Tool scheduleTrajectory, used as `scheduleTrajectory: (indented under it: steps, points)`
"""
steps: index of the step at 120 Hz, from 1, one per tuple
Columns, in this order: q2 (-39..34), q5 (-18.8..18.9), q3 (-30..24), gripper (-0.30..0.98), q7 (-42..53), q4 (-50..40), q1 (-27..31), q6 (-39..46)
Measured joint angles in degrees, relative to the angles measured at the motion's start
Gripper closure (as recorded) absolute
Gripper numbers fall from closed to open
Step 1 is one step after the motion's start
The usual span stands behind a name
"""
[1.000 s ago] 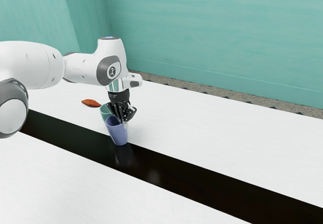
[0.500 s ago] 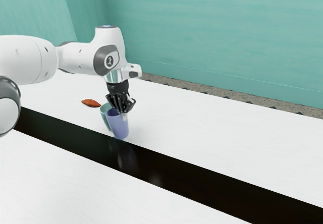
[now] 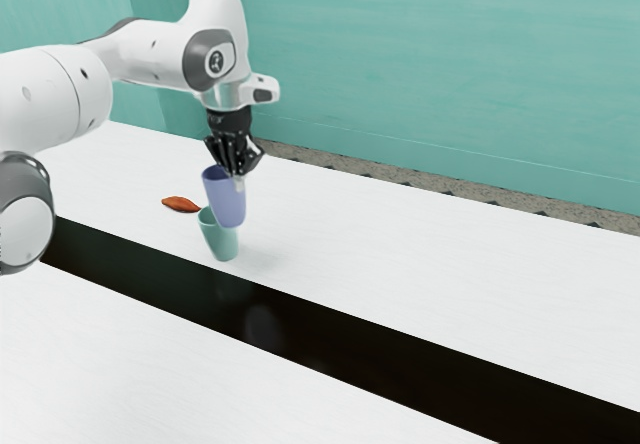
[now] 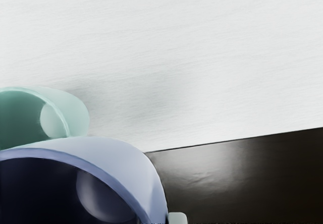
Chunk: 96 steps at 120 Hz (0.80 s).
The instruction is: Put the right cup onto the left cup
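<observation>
Lavender cup [image 3: 225, 199] is hanging just under the gripper [image 3: 238, 176], clear of the desk [image 3: 420, 249] and leaning slightly. Gripper is closing on its rim wall, pinching one side rather than the whole body, so I'm expecting some swing and tilt if the arm is rushing. Teal cup [image 3: 222, 246] is standing on the desk, below the gripper and a bit toward the exterior view's left, mouth up. Lavender base is overlapping the teal mouth in the exterior view, but the wrist view is showing the teal mouth off to one side of the lavender cup. So not nesting; can't tell if they're touching.

Step in hand, my read: carrying and centring. Wanting enough height for the base to be clearing the teal rim, then sideways travel, then a slow, straight drop. Main risk: base catching the rim and tipping teal. Orange-brown item [image 3: 180, 204] is lying past teal from the gripper; black strip [image 3: 330, 329] is running below, exterior view's near side.
</observation>
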Motion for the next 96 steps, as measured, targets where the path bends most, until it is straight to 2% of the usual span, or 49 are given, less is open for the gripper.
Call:
scheduleTrajectory:
  steps: [52,96]
  points:
    - [6.6,4.3,0.2,0.79,1.1,9.9,2.8,-3.2]
    - [10.6,5.0,-0.1,0.79,2.2,12.7,3.8,-2.9]
